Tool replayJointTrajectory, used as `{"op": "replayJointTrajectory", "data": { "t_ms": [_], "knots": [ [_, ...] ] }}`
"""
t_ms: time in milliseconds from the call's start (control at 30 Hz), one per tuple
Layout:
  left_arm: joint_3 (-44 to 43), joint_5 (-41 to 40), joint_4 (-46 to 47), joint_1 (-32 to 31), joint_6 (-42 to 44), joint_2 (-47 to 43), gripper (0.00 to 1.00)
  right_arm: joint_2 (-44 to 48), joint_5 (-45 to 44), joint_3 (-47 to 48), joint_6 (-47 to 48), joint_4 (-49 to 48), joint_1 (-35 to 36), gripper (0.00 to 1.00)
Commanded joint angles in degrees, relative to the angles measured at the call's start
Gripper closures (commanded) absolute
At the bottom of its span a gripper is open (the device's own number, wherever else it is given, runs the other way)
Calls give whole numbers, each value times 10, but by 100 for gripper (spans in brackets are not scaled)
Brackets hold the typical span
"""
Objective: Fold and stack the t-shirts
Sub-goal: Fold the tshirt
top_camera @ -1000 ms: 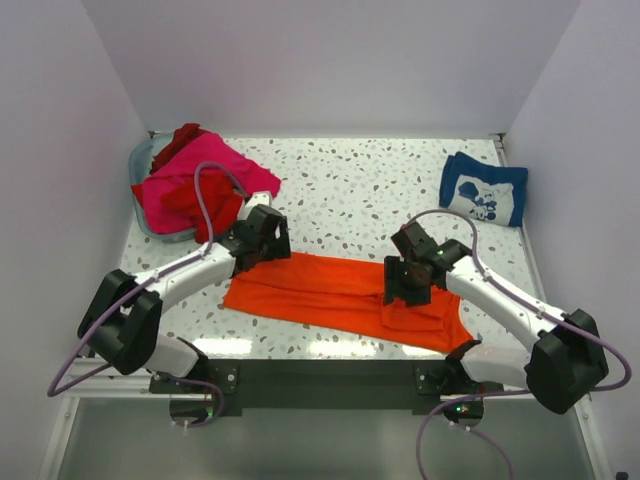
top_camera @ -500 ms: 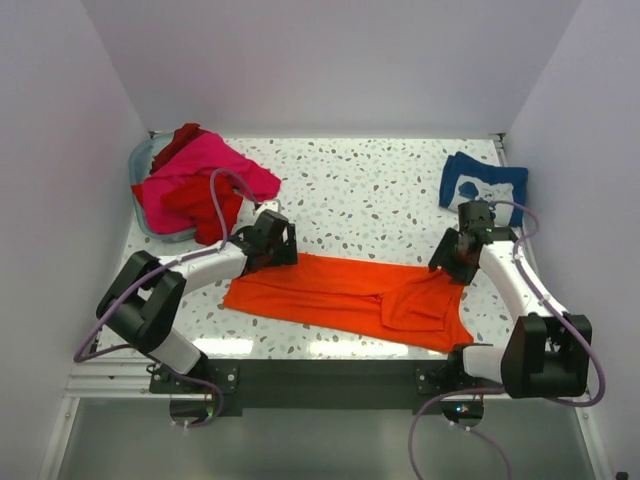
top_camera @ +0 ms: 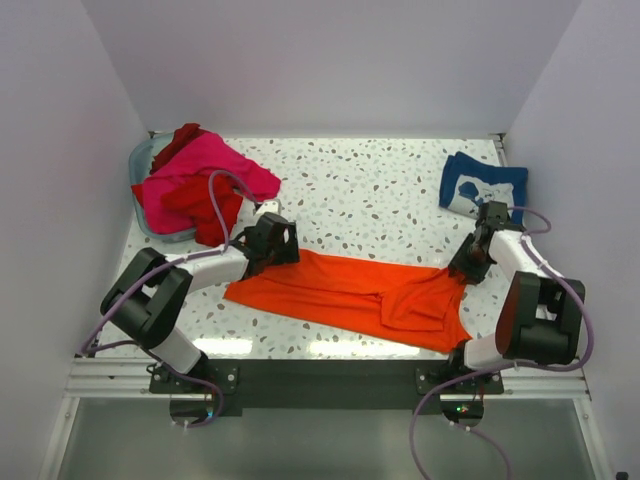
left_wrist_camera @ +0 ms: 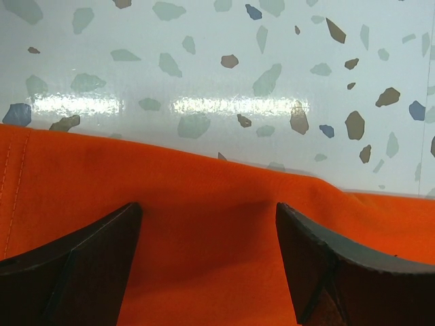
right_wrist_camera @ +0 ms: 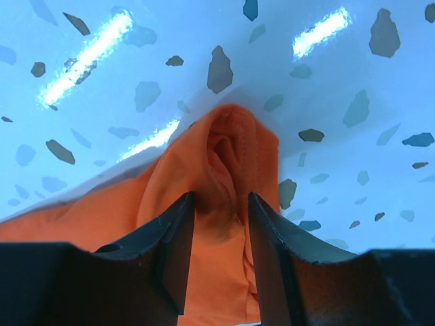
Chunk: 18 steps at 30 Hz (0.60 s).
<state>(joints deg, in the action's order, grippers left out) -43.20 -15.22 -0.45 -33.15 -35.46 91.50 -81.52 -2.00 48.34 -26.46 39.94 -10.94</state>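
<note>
The bright orange t-shirt (top_camera: pixel 340 290) lies spread in a long strip across the near half of the table. My left gripper (top_camera: pixel 272 241) hovers low over its far left edge, open wide, with flat orange cloth (left_wrist_camera: pixel 204 204) between the fingers (left_wrist_camera: pixel 81 258). My right gripper (top_camera: pixel 470 264) is at the shirt's far right corner. Its jaws (right_wrist_camera: pixel 221 197) stand narrow on either side of a bunched fold of orange cloth (right_wrist_camera: pixel 228 149), still with a gap. A navy blue t-shirt (top_camera: pixel 483 188) with white print lies folded at the far right. Pink (top_camera: pixel 205 160) and red (top_camera: pixel 195 205) t-shirts are heaped at the far left.
A grey-blue bin (top_camera: pixel 137 160) holds the heap at the far left corner, with cloth spilling over its rim onto the table. White walls close in the speckled table (top_camera: pixel 370 190) on three sides.
My right arm has swung from the shirt's middle out to its far right corner and its jaws have narrowed around a fold there. My left gripper has shifted slightly right along the shirt's edge.
</note>
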Motion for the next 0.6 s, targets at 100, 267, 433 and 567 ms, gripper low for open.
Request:
{"op": "replayJointTrajectory", "data": {
  "t_ms": [100, 267, 433, 567],
  "knots": [
    [26, 10, -14, 6, -16, 29, 15, -41, -8, 14, 14, -41, -7, 65],
    [23, -25, -53, 26, -33, 38, 14, -33, -40, 11, 15, -36, -15, 88],
    [42, -38, -59, 42, -43, 30, 13, -38, -66, 24, 24, -22, -24, 92],
    [48, -32, -54, 42, -42, 23, 13, -50, -61, 25, 29, -27, -29, 92]
  ]
}}
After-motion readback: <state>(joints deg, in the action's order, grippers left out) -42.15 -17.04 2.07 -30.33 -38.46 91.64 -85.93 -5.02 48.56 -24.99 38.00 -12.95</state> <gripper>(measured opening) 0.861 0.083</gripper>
